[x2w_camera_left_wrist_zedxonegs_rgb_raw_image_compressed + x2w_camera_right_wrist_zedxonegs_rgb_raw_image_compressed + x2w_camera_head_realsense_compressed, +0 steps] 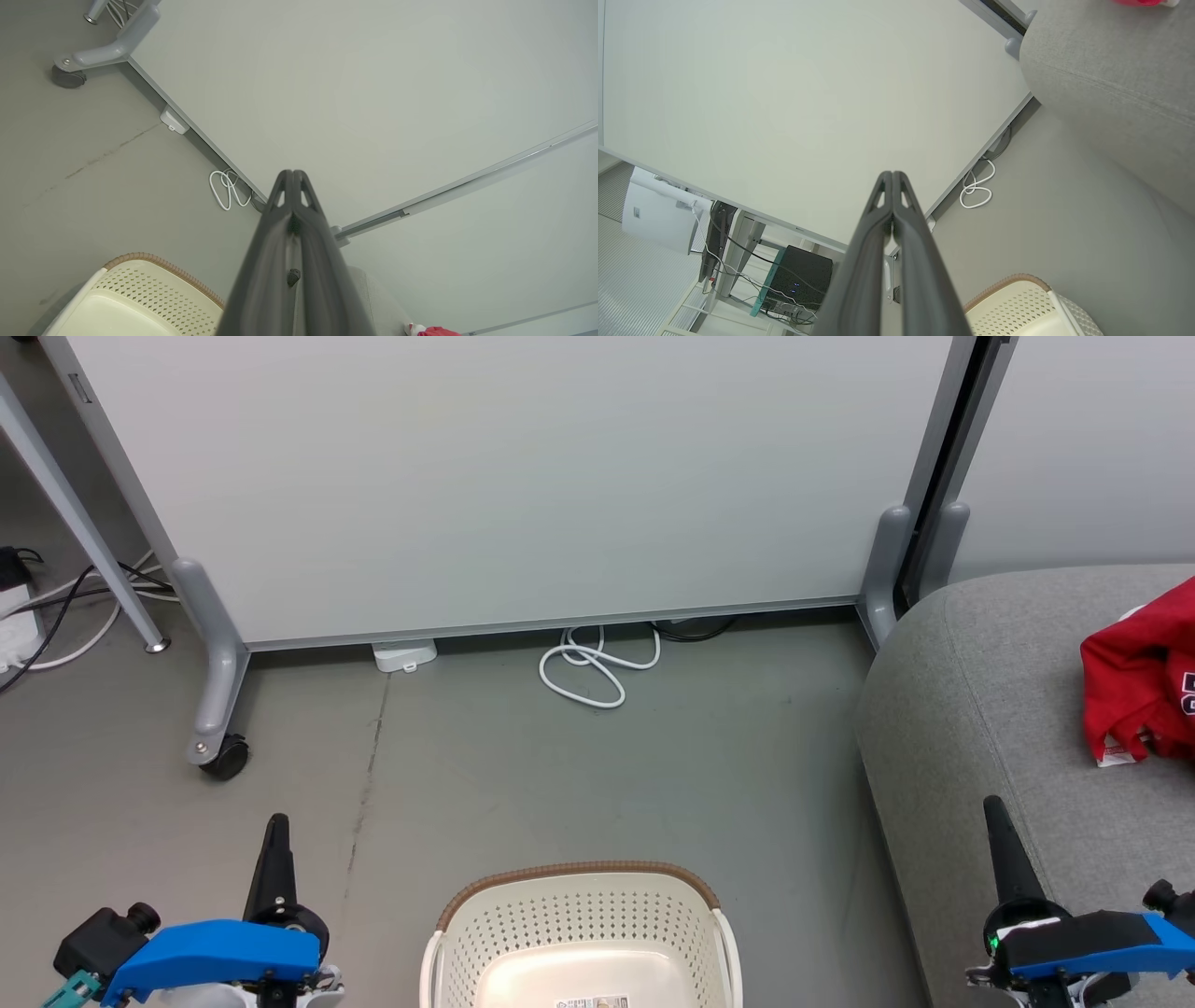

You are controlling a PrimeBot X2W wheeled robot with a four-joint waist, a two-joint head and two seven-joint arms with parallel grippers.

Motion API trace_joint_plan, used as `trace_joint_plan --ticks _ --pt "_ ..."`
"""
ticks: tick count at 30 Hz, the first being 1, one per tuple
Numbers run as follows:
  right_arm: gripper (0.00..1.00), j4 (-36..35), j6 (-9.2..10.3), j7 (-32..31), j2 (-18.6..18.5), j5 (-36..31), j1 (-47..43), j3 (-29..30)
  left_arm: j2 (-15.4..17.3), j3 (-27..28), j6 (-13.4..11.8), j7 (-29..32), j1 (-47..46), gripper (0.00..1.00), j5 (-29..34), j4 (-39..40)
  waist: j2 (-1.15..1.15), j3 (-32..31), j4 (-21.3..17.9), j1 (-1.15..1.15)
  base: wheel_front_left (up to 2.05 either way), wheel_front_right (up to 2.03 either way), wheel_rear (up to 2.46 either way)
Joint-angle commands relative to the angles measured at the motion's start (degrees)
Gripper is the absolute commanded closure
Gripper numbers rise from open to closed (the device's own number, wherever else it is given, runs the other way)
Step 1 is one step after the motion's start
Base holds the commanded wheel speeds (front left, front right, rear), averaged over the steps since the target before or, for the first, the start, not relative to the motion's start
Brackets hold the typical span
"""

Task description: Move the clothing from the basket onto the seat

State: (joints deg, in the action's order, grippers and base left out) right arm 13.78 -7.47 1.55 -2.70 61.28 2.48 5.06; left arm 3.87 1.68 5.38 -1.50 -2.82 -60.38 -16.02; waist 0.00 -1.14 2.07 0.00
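One basket [579, 919]. One seat [990, 709]. One red heap of clothing [1134, 681], cut off at the picture's edge, so possibly more than one garment. Two grippers: left gripper [277, 826], right gripper [991, 810]. Two partition panels [523, 476]. One coiled white cable [593, 670]. One caster wheel [227, 758]. One small white box [404, 655].

No lettering reads clearly on clothing [1130, 681] or basket [579, 872].
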Motion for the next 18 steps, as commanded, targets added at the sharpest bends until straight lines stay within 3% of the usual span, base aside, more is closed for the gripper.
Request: trace_joint_plan --ticks 1,18 --pt "1.0 -0.43 -0.03 -0.36 -0.21 1.5 1.48 0.21 0.09 0.55 0.33 0.39 -1.77 1.0 -1.43 0.75 0.0 0.02 -0.03 0.0 0.0 0.0 0.0" --pt "1.0 -0.21 -0.03 -2.94 -0.23 11.08 2.32 0.63 -0.23 2.02 0.95 2.92 -2.42 1.0 -11.3 1.21 0.0 0.37 -0.57 0.0 0.0 0.0 0.0"
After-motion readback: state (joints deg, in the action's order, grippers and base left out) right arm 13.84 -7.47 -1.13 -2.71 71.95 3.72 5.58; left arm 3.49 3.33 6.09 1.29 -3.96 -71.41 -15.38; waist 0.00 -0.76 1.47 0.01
